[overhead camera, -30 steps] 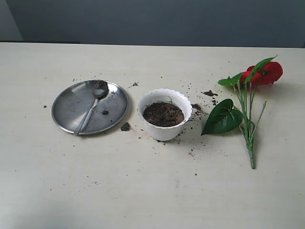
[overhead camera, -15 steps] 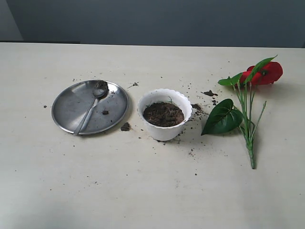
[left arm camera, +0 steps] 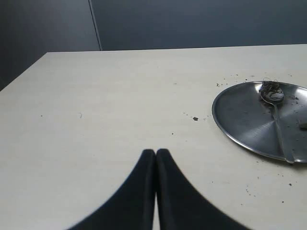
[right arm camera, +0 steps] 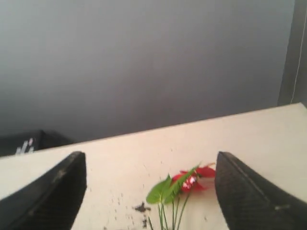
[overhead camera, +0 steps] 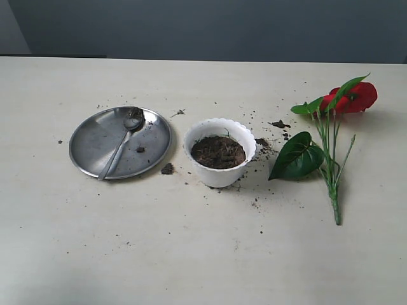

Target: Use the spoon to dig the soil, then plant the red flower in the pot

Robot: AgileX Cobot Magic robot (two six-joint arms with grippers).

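- Left gripper (left arm camera: 156, 154): fingers are pressed together and nothing is held. It is kept low over the bare table (overhead camera: 191, 254), apart from the plate (overhead camera: 89, 136), probably so the work area is left clear.
- Right gripper (right arm camera: 149, 158): fingers are spread wide with nothing between them. The flower is framed in the gap further off, so a line-up for a grab is the likely intent.
- Neither gripper is seen in the exterior view.
- Spoon (overhead camera: 119, 149): laid on the plate at left, with the soiled bowl at the far edge and the handle running to the near rim. It was likely parked there so dirt is kept off the table.
- Pot (overhead camera: 219, 176): stood upright mid-table, just right of the plate and not touching it.
- Soil (overhead camera: 218, 152): held inside the pot, below the scalloped rim. Crumbs are scattered on the table around it.
- Red flower (overhead camera: 353, 97): laid flat, right of the pot, bloom far and stem end near. One big leaf is pointed at the pot. The stem end is left free, so a pinch point is offered.
- Progress, as judged: digging looks done; planting is not yet started.
- Next: the stems are to be pinched low, stood upright and pushed into the soil.
- Risk: thin stems may slip, and the light pot could be tipped by the tall flower.
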